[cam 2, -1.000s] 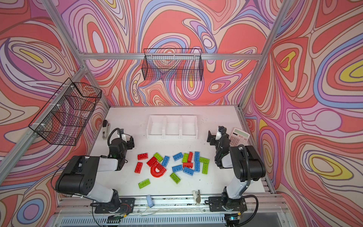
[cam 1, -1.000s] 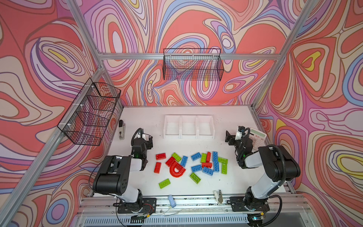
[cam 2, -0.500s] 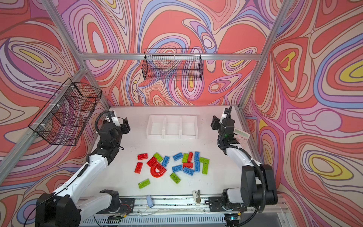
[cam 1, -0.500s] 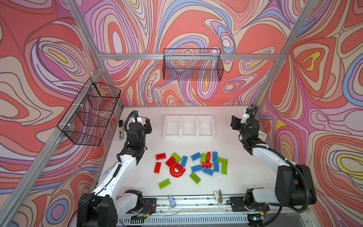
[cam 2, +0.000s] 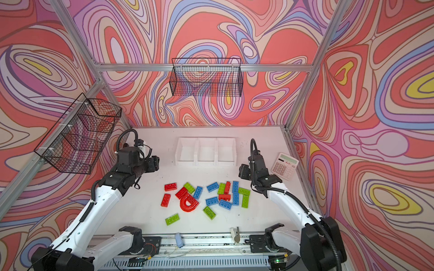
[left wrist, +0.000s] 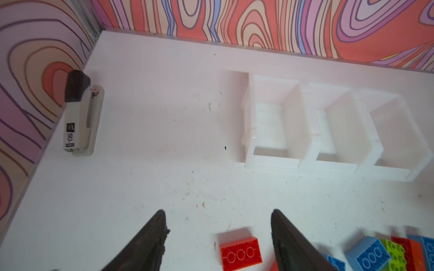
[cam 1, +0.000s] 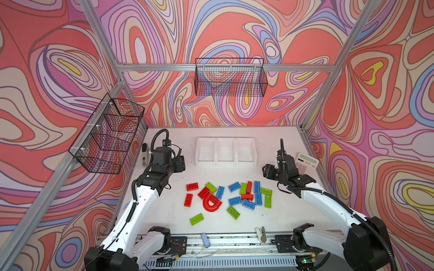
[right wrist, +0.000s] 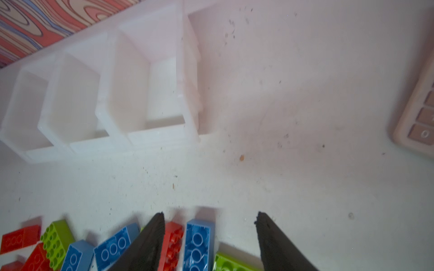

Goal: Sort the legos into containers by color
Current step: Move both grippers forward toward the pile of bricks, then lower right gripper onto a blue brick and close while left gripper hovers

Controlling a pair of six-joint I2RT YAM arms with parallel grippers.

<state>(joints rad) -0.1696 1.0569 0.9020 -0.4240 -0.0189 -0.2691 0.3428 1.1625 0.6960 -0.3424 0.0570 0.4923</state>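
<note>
Legos (cam 1: 234, 201): glossy studded plastic bricks in red, lime and blue, plus one red arch (cam 1: 211, 209). They lie loose on the scuffed white bench (cam 1: 164, 211) in front of the containers (cam 1: 225, 162).

Left jaws: black tapered fingertips (left wrist: 150, 237), standing wide and holding nothing, near a red brick (left wrist: 240, 254).

Right jaws: likewise wide and empty, over blue and red bricks.

Containers: three joined white, smooth-walled open bins. Grey stapler (left wrist: 79, 117) to their left, flat calculator (cam 1: 306, 163) to their right.

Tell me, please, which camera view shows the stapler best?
The left wrist view: the stapler lies there whole, large and sharp, with its label visible. In a top view the stapler is small and shows little detail. The right wrist view does not show it.
</note>
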